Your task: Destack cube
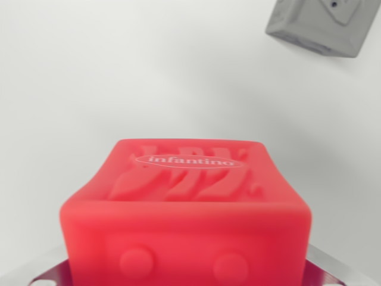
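Pincer (pixel 187 275): metal fingers (pixel 47 271) at bottom edge flank red cube (pixel 187 208); grip appears closed on it. Cube fills lower centre, embossed top reads "infantino". Beyond: white bench (pixel 119 77). Far upper right: grey box (pixel 321 24), tilted.

The plain white matte surface (pixel 119 77) carried a grey box-shaped block (pixel 318 25), which lay at the wrist view's upper right corner.

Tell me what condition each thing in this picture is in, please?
Red soft rubbery cube marked "infantino": upright, embossed logo face up, sides bulging, close to the camera.
Metal pincer fingers: flanking the cube's lower corners; contact cannot be told.
Grey box-shaped object: tilted, at the wrist view's upper right, apart from the cube.
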`<control>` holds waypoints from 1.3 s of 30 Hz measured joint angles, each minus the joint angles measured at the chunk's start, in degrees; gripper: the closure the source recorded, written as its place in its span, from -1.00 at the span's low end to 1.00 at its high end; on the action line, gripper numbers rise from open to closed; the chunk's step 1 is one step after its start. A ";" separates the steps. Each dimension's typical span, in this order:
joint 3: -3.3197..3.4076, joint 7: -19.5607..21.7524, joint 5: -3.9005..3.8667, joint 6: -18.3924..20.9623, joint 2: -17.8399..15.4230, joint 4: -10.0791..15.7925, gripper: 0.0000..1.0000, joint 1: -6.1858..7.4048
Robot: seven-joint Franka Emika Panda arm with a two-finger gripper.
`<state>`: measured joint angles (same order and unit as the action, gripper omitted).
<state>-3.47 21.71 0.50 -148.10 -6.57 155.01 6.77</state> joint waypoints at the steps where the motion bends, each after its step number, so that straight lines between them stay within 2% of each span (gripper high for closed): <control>1: 0.00 -0.23 0.02 -0.16 -0.19 0.32 1.00 0.10; 11: 0.00 -1.76 0.19 -1.73 -1.42 2.91 1.00 1.03; 18: 0.00 -1.76 0.13 -6.31 3.49 3.03 1.00 1.03; 23: 0.00 -1.65 -0.09 -8.82 5.75 3.10 1.00 1.01; 39: 0.48 -0.58 -1.75 -17.30 14.81 2.56 1.00 1.05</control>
<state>-2.99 21.13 -1.25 -165.40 8.24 157.57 7.81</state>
